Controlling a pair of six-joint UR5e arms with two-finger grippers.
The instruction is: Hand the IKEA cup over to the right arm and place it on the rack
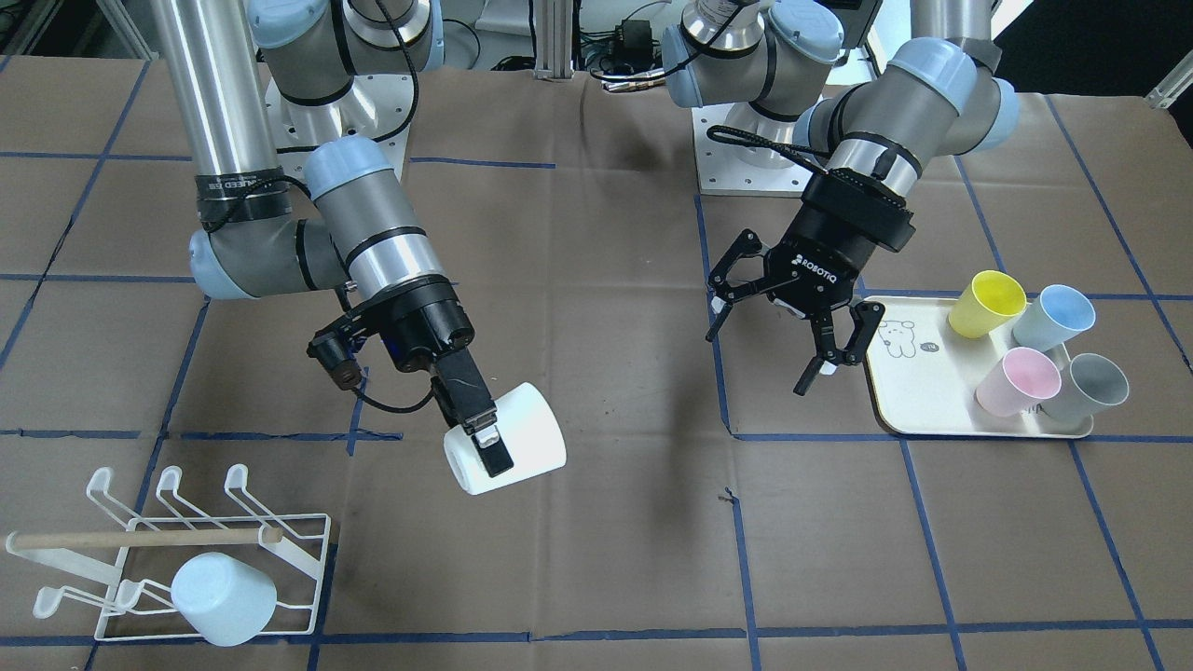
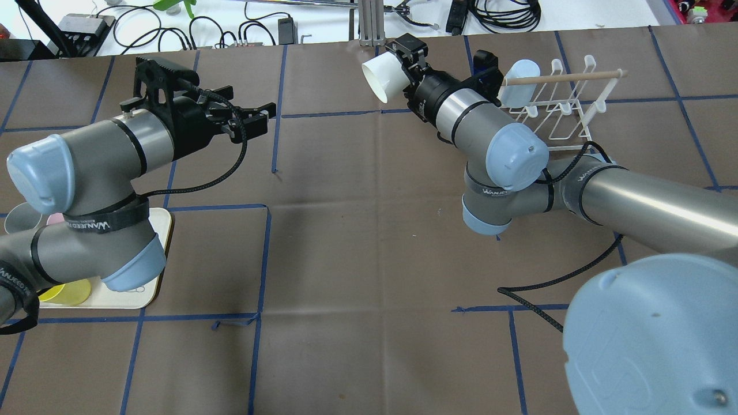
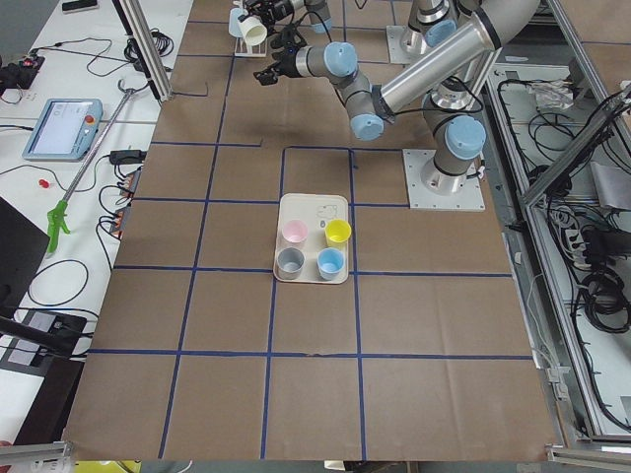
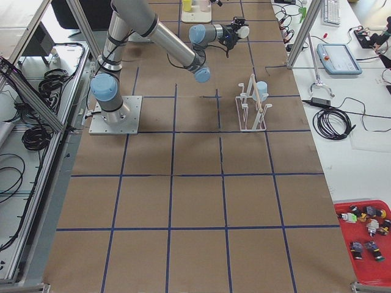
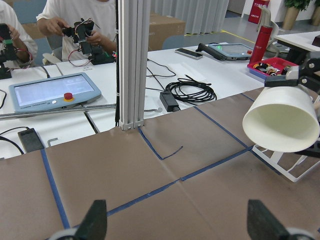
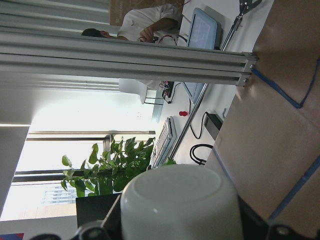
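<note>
1. White plastic IKEA cup point(image 1: 522, 431) is hanging tilted, short of the white wire rack point(image 1: 140, 539); black right gripper point(image 1: 485, 444) is pinching only its wall, risking slippage.
2. Racked pale blue cup point(image 1: 224, 598) is inviting collision.
3. Black left gripper point(image 1: 758, 362) is gaping, empty.

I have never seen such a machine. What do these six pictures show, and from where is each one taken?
These are two robot arms at a table. One picture faces the robot, one looks from behind it, two from the table ends, two from cameras on the wrists. The right gripper holds a white cup. The left gripper is open and empty. On the table are a wire rack carrying a pale blue cup and a tray with four coloured cups.
</note>
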